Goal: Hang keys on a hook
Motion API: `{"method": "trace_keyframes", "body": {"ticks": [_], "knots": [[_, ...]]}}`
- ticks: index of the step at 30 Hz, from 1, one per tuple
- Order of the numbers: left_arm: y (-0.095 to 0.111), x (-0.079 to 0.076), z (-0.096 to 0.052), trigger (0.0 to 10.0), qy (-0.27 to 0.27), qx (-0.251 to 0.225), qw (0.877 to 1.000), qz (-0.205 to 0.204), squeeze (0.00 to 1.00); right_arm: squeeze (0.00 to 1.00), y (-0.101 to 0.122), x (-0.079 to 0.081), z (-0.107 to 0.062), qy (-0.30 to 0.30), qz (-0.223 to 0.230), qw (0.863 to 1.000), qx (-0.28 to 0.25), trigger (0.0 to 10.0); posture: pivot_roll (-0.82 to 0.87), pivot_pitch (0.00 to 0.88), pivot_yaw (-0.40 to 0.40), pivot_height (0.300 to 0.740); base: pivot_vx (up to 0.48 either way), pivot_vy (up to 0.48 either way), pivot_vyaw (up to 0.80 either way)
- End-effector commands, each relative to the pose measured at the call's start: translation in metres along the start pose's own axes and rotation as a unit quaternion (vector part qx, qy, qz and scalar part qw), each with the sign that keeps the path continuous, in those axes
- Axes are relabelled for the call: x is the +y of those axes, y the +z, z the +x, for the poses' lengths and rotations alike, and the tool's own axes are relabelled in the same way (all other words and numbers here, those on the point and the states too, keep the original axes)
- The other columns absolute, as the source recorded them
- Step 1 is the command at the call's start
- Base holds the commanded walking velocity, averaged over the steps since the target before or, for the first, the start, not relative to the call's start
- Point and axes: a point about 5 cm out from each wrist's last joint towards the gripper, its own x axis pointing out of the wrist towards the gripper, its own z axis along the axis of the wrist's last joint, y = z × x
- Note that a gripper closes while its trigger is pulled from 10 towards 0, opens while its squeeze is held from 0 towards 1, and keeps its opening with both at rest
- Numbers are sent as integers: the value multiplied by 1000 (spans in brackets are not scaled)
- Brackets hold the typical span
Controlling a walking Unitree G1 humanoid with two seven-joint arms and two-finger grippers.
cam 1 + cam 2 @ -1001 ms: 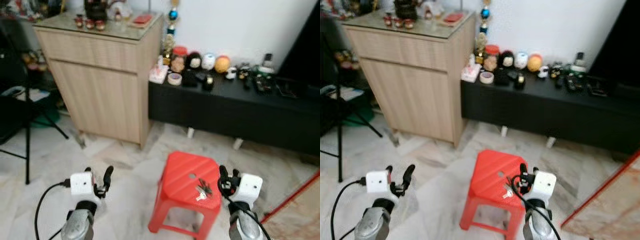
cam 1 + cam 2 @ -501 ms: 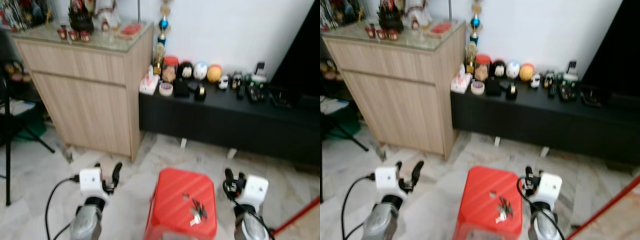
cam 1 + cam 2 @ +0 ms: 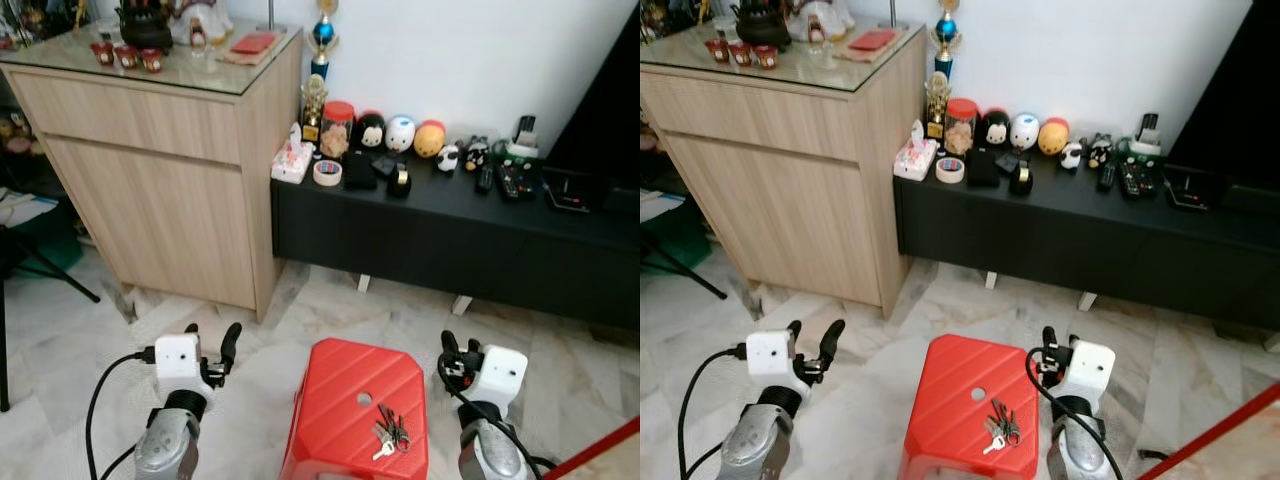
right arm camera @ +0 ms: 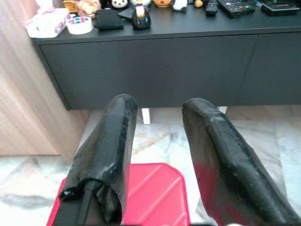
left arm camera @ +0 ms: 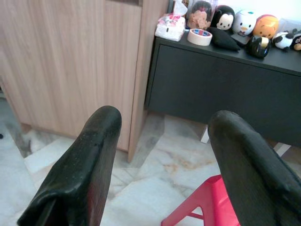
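Now you're at the approach: keys [image 3: 388, 432] lie on the red stool [image 3: 340, 390]; lower the right gripper [image 3: 452, 352], fingers parted and empty, onto them.

The stool [image 3: 355, 405] was red with diagonal ribs, the keys [image 3: 387, 432] silver and dark, the cabinet [image 3: 170, 150] light wood-grain, the low console [image 3: 450, 235] black, the floor [image 3: 80, 330] pale veined marble.

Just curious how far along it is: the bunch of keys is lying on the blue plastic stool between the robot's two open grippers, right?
Not quite: the stool is red, not blue, as the left eye view shows. The keys do lie on it, between the open left gripper and right gripper.
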Motion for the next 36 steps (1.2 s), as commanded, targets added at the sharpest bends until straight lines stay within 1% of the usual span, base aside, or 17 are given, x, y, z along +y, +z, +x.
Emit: {"method": "trace_keyframes", "body": {"ticks": [1,3,4,8,11,15,19,23,36], "knots": [[1,-2,0,10000,-4,0,1000,-7,0,0,-4,-4,0,-9,0,1000,16,10000,33,18,-88,729,0,0,0],[1,-2,0,10000,-4,0,1000,-7,0,0,-6,-4,1,-10,2,1000,26,10000,32,19,-89,729,0,0,0],[1,-4,0,10000,-12,2,1000,-1,0,0,-9,-5,2,-10,3,999,41,10000,32,18,-89,729,0,0,0],[1,-6,0,10000,-16,0,1000,-3,0,0,-9,-5,2,-12,0,999,38,10000,35,19,-91,699,0,0,0],[1,-6,0,10000,-16,1,1000,-3,0,0,-8,-5,2,-12,1,999,36,10000,35,19,-91,689,0,0,0],[1,-6,0,10000,-18,1,1000,-3,0,0,-8,-2,3,-8,2,999,37,10000,35,22,-90,659,0,0,0],[2,-6,0,10000,-20,1,1000,-3,0,0,-8,-1,3,-5,2,999,36,10000,37,21,-87,640,0,0,0],[3,-6,1,10000,-23,2,1000,-2,0,0,-7,-1,3,-7,6,1000,27,10000,37,22,-84,640,0,0,0],[3,-10,2,10000,-31,9,999,0,0,0,-10,-1,2,-6,4,999,37,10000,38,24,-82,640,0,0,0]]}}
